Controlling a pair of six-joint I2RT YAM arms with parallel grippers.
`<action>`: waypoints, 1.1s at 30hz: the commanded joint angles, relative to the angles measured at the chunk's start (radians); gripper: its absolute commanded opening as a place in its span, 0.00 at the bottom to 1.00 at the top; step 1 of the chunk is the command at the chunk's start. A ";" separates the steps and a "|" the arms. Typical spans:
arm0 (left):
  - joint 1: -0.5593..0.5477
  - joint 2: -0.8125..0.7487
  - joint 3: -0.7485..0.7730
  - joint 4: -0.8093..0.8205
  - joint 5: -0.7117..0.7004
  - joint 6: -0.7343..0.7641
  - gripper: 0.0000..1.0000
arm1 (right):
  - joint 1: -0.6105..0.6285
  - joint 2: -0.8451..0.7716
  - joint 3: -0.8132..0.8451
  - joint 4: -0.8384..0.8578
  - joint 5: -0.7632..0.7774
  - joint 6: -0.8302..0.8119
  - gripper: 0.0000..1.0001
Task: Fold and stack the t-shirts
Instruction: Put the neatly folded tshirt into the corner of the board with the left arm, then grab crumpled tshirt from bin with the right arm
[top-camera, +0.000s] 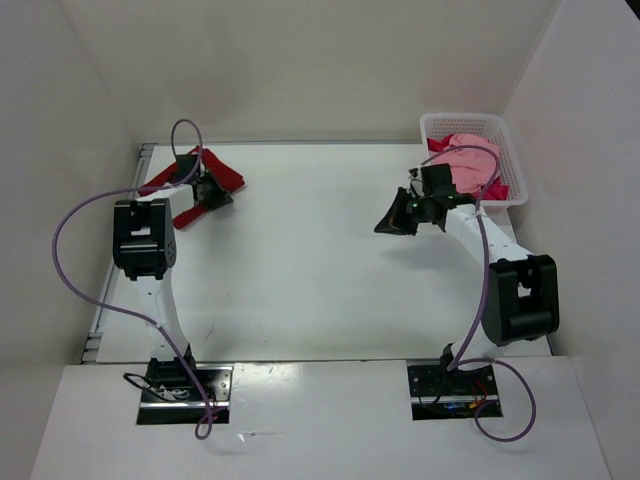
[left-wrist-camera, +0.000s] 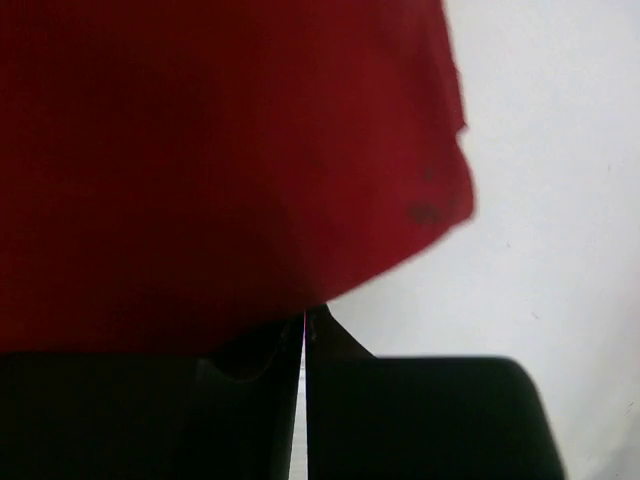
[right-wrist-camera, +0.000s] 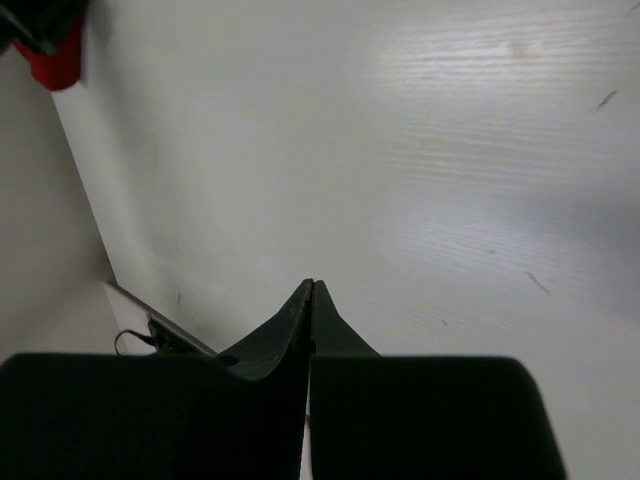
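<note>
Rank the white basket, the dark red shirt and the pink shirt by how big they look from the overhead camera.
Largest: white mesh basket.
Next: dark red shirt, a close call, partly hidden.
Smallest: pink shirt, bunched in the basket.

Top view: we see soft, even overhead light, table (top-camera: 320, 260) near-white, glare patch at near edge, shadows faint. Left wrist view: dark red t-shirt (left-wrist-camera: 220, 150) dim, out of focus. Right wrist view: we note bright sheen top right, left side darker.
</note>
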 joint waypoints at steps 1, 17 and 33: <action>0.074 0.044 0.018 -0.016 0.024 0.033 0.07 | -0.066 -0.043 0.081 -0.013 0.013 -0.008 0.01; 0.053 -0.303 -0.181 0.082 0.151 -0.058 0.74 | -0.328 0.342 0.712 -0.113 0.406 -0.022 0.29; -0.248 -0.639 -0.548 0.091 0.299 -0.086 0.81 | -0.353 0.721 1.066 -0.222 0.670 -0.032 0.55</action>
